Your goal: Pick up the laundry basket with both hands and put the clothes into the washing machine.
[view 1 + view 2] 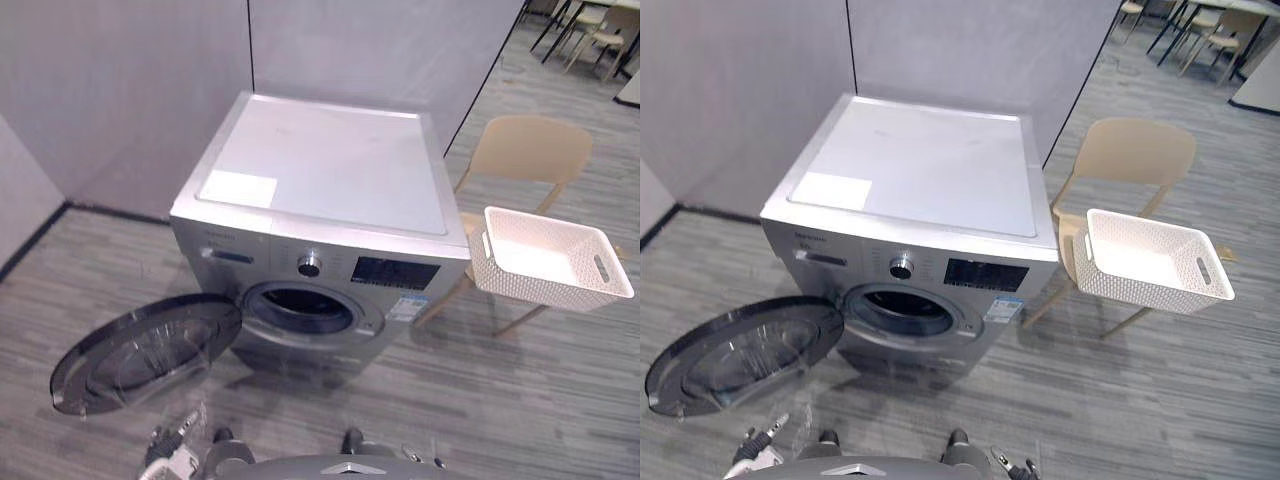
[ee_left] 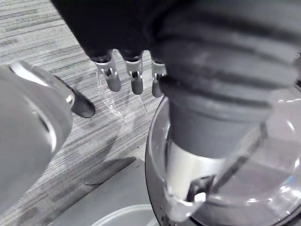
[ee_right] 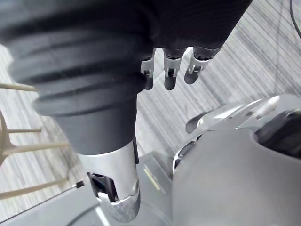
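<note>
The head views show the washer backed against grey partitions. Its door is swung wide to the left and the drum mouth is open and dark. To the right, the white basket sits on the seat of a beige chair, its near-left corner close to the washer's front right corner but apart from it. The inside of the basket looks plain white, and I cannot tell whether cloth lies there.

The wrist views add the hands. The left hand hangs over the floor just beside the door's glass, its fingers loose and nearly straight, holding nothing. The right hand hangs the same way, its fingers relaxed and empty, with the chair's legs off to one side. Both hands are well apart from the basket.

Bare floor runs in front of the washer between the door's edge and the chair, and on past the chair's right side.
</note>
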